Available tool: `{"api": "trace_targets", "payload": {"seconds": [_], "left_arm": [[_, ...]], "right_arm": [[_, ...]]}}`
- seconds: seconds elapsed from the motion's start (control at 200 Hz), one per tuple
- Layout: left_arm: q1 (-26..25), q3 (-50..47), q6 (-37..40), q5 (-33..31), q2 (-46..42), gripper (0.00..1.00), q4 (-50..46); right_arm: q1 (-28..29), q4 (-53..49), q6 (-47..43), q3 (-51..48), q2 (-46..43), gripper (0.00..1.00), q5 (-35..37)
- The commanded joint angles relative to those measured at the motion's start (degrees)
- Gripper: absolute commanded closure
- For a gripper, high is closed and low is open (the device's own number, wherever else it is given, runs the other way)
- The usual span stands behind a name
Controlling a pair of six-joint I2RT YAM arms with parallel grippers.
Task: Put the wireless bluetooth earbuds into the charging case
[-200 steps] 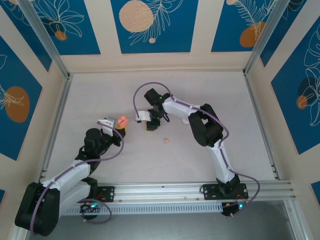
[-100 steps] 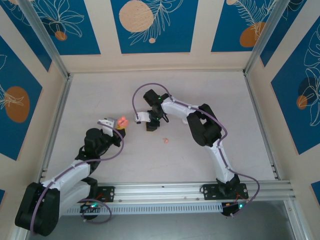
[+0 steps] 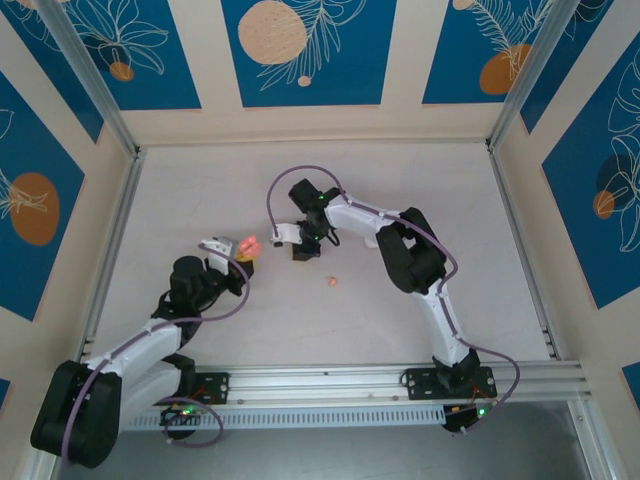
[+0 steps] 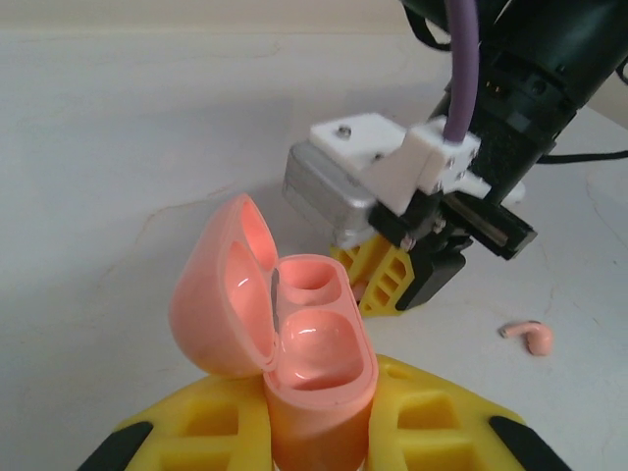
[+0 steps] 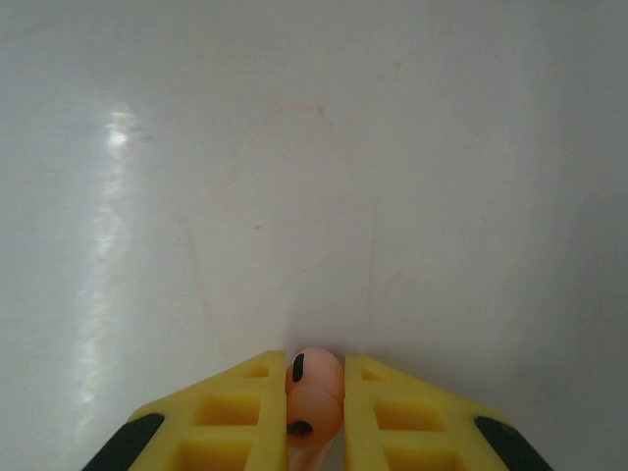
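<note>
The coral-pink charging case [image 4: 319, 363] stands upright with its lid swung open to the left, and both wells look empty. My left gripper [image 4: 319, 407] is shut on its lower body; from above the charging case [image 3: 249, 243] shows at the left gripper [image 3: 243, 254]. My right gripper [image 5: 314, 381] is shut on one pink earbud [image 5: 314, 397], pinched between the yellow fingers [image 5: 245, 412] just over the table. In the top view the right gripper [image 3: 300, 251] hangs a little right of the case. The other earbud [image 4: 531, 337] lies loose on the table [image 3: 331, 281].
The right gripper's yellow fingers and black body [image 4: 397, 285] hang just beyond the case in the left wrist view. The pale table [image 3: 400, 180] is walled by aluminium rails [image 3: 115, 230] on the sides and a rail along the front [image 3: 330, 378].
The left gripper has shifted the open case slightly to the right, toward the right gripper. The right gripper has barely moved.
</note>
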Motion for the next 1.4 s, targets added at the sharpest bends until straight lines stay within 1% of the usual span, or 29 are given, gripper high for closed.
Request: {"api": "trace_targets", "payload": {"seconds": [0.0,0.12,0.215,0.38,0.46,0.525,0.565,0.83,1.005,1.29,1.395], "left_arm": [[0.7,2.4,2.3,5.5,1.4,0.84,2.8],[0.3,2.3,2.3,10.7,4.1,0.84,9.6],[-0.6,2.9,2.6,13.0,6.5,0.84,13.3],[-2.8,4.2,2.7,14.5,10.6,0.84,18.9],[-4.0,5.1,2.8,14.7,12.8,0.84,21.2],[-5.1,5.8,2.6,15.0,14.8,0.84,23.2],[-5.9,6.2,2.2,15.0,15.9,0.84,24.8],[-10.5,10.0,1.0,15.7,22.4,0.84,31.1],[-12.3,12.1,-2.6,15.7,26.5,0.84,38.4],[-14.0,14.3,-6.4,15.7,29.8,0.84,44.8],[-14.3,14.7,-7.7,15.7,30.6,0.84,46.6]], "right_arm": [[-1.6,4.7,6.3,-5.0,-8.5,0.85,-7.1],[-3.8,10.7,12.6,-12.5,-15.5,0.86,-12.5],[-5.5,16.4,18.2,-18.5,-20.6,0.86,-16.8],[-10.0,28.9,28.8,-29.1,-29.4,0.86,-25.0],[-12.9,36.7,35.6,-33.9,-32.8,0.86,-29.6],[-14.9,45.4,42.1,-37.8,-35.2,0.86,-33.6],[-15.5,48.6,44.6,-39.4,-36.1,0.86,-34.7],[-15.6,57.3,51.5,-45.0,-43.3,0.86,-35.2],[-13.2,61.8,53.7,-47.2,-47.3,0.86,-32.4],[-8.2,63.7,52.2,-46.2,-46.9,0.86,-27.7],[-7.2,64.5,52.0,-45.9,-46.0,0.86,-26.7]]}}
